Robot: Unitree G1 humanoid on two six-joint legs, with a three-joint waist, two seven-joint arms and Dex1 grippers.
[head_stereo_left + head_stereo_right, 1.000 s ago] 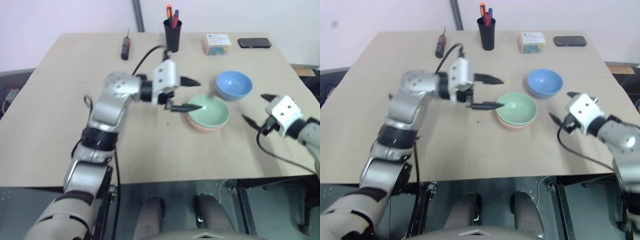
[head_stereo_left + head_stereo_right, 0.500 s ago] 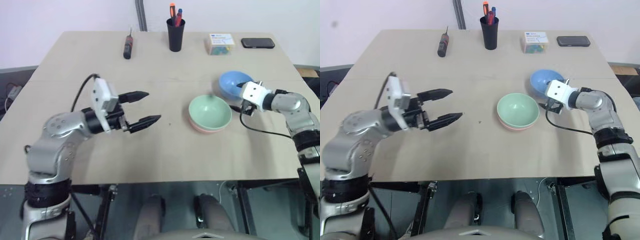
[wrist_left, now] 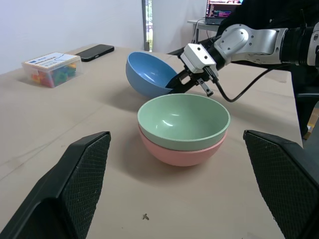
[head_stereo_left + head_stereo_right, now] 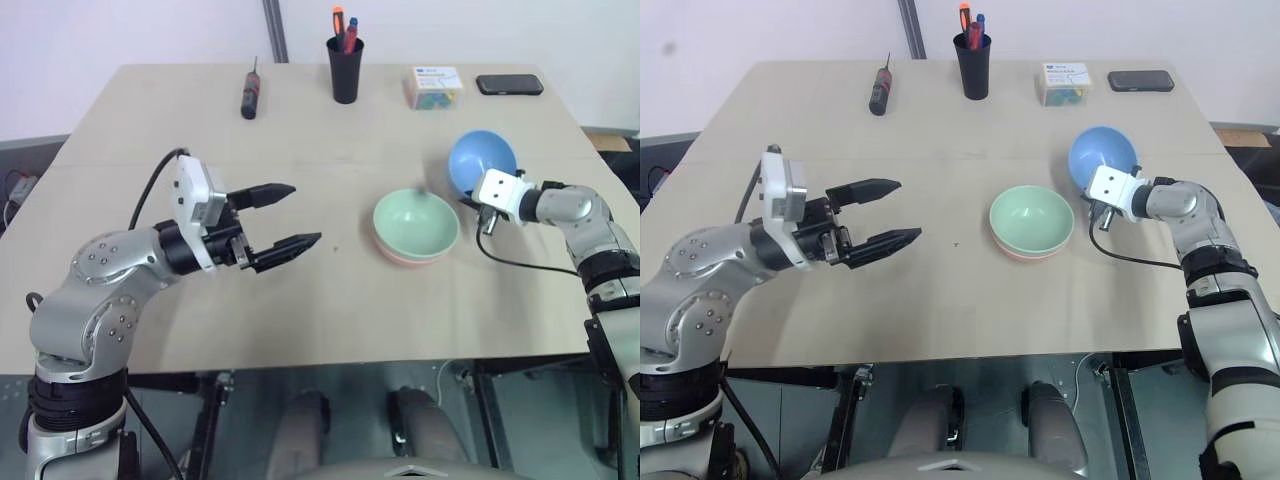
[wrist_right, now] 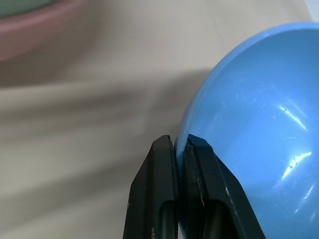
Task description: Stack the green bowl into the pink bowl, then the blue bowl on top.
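Second step in hand: green bowl (image 4: 417, 220) already nested in the pink bowl (image 4: 405, 256) right of frame centre, and blue bowl (image 4: 482, 163) tipped on edge just beyond them at the right, rim pinched between the clenched fingers of the right gripper (image 4: 470, 201). Left gripper (image 4: 282, 215) parked left of centre over bare table (image 4: 330, 300), spread wide, holding nothing. Next, probably: lift the blue bowl clear, level it over the green one, then lower and let go without nudging the stack.
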